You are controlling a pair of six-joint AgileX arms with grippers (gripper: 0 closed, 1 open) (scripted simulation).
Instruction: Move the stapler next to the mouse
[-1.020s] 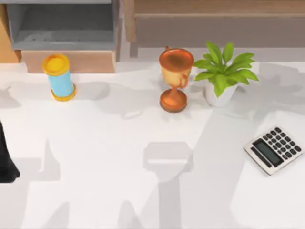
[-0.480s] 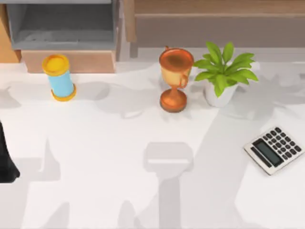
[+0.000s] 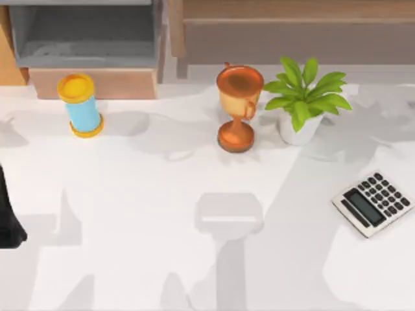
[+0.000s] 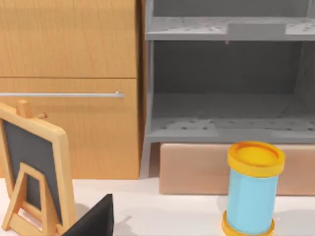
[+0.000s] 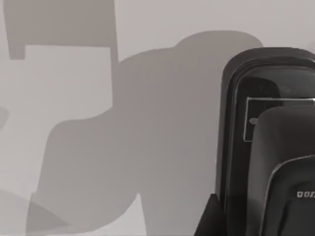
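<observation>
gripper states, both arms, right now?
Left gripper: at the table's left edge, cannot be told.
Right gripper: cannot be told; its wrist view looks at the black stapler on the white table.

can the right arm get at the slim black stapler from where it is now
Probably yes. The right wrist view looks onto the slim black stapler from close by, lying on the white table with nothing over it. The left arm sits parked at the table's left edge.
</observation>
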